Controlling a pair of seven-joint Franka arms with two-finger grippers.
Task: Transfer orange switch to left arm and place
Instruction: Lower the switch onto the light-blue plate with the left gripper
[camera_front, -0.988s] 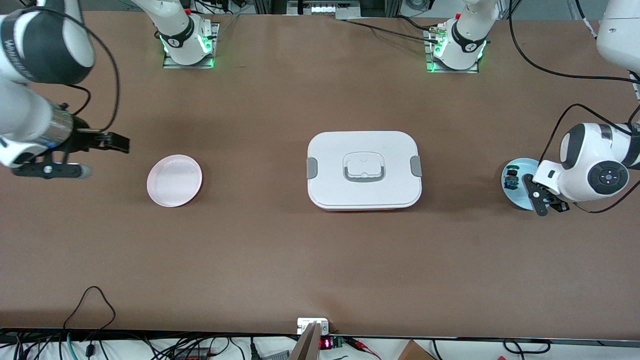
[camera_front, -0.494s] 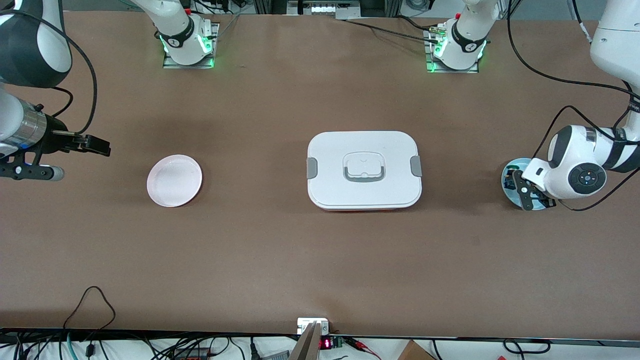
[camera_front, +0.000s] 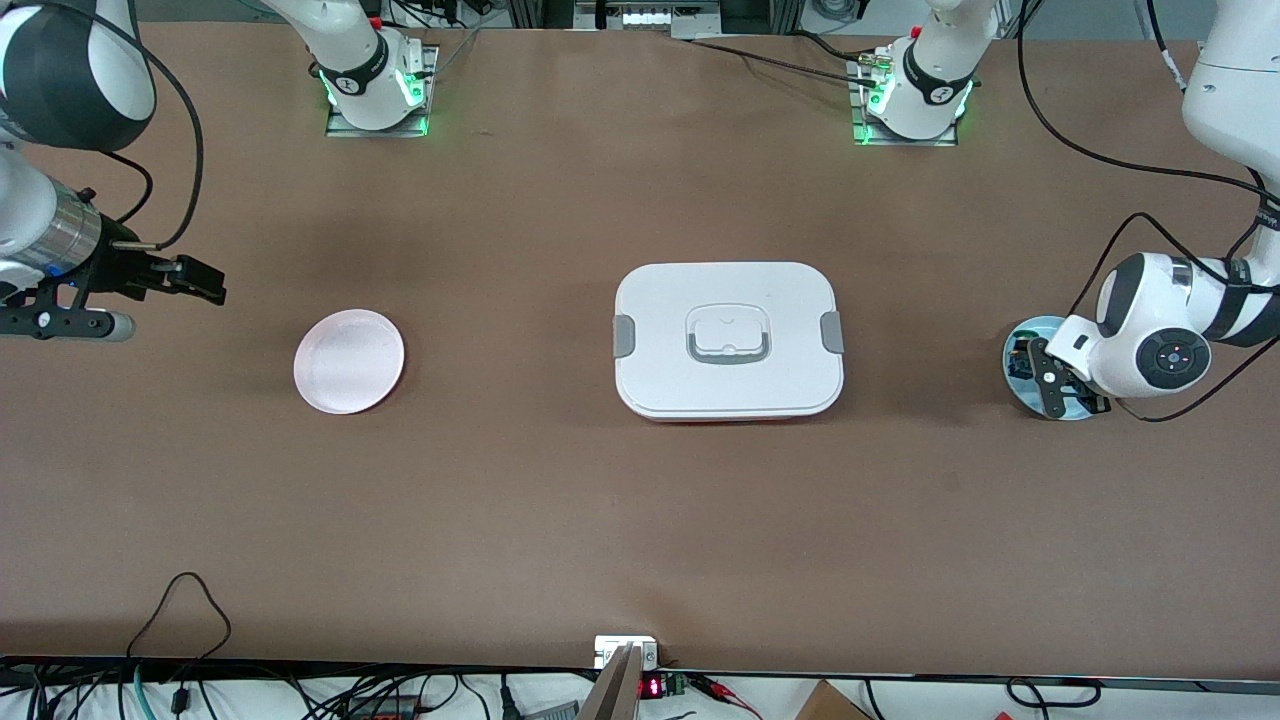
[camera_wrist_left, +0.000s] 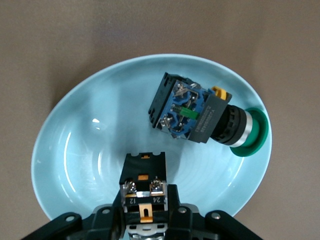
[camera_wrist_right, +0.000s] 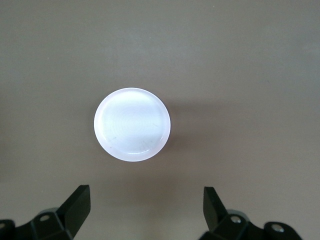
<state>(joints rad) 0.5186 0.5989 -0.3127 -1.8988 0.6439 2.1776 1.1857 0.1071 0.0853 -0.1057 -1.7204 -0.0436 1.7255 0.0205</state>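
While the left gripper (camera_wrist_left: 145, 220) pinches the orange switch (camera_wrist_left: 144, 187) in the blue dish (camera_wrist_left: 75, 150), the right gripper (camera_wrist_right: 145, 207) waits spread; release and backing off remain.

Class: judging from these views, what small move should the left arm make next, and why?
Probably open the fingers to release the switch: the left end effector is shut on the orange switch inside the blue dish, with the green switch lying close beside it.

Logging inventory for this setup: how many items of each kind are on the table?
Switches: 2, orange switch held by the left gripper and green switch
Plates: 2, blue plate, pink plate
Boxes: 1, box
Total: 5
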